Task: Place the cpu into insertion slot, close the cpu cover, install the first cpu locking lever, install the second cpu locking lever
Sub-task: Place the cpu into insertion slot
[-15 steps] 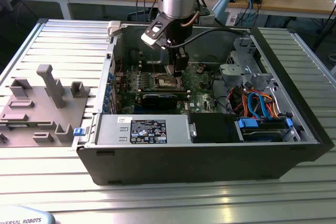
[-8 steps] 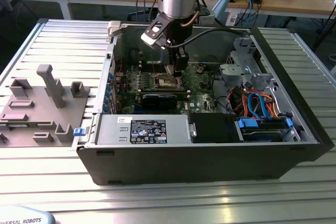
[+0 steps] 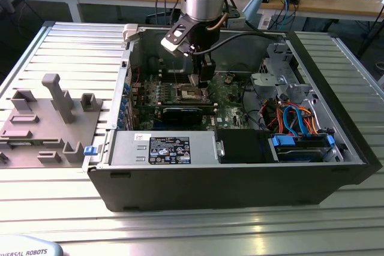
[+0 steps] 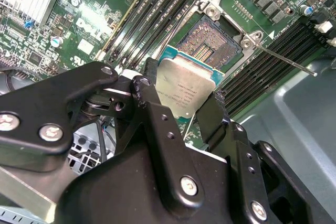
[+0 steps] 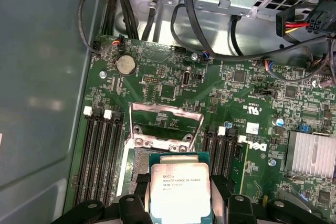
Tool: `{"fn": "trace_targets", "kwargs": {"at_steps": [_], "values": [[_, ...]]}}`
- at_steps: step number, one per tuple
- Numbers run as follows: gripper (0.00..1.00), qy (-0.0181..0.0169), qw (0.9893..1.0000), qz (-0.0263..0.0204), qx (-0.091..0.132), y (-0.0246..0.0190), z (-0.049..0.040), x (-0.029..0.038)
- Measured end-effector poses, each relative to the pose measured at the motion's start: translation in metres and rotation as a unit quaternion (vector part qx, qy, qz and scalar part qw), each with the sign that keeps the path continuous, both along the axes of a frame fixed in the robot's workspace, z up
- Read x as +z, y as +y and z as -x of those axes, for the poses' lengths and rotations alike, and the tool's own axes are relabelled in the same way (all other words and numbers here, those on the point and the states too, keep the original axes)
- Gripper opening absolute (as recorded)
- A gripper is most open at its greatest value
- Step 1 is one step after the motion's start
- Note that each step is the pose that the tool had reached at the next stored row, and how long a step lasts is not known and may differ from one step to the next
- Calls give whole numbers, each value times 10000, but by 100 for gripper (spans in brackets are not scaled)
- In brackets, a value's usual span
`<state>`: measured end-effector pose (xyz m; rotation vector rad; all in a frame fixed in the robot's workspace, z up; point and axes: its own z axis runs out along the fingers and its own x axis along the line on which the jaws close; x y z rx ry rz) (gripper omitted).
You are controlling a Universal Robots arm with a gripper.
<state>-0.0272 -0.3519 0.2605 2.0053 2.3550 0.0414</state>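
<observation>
Inside the open computer case (image 3: 240, 178), I have the gripper (image 3: 201, 88) low over the green motherboard (image 3: 231, 109). Its jaws are clamped on two opposite edges of the cpu (image 4: 189, 90), a small square chip with a dull silver top. The chip is held roughly flat and appears to hover just above the insertion slot (image 4: 210, 45), not yet seated. In the second wrist view it overlaps only the near part of the socket, and the pin field shows bare beyond it. The cpu cover (image 5: 160, 140) stands swung up, clear of the opening, and a thin locking lever (image 4: 286, 59) sticks out to one side. To place it well, I judge the chip must be squared to the socket's rim, kept level and lowered straight, never slid across the pins. A tilted corner could bend them.
</observation>
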Motion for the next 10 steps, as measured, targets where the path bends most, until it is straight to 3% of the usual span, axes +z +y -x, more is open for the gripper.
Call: {"fn": "trace_targets", "kwargs": {"at_steps": [10], "values": [[55, 0, 10000, 0, -46, 0, 0, -1]]}}
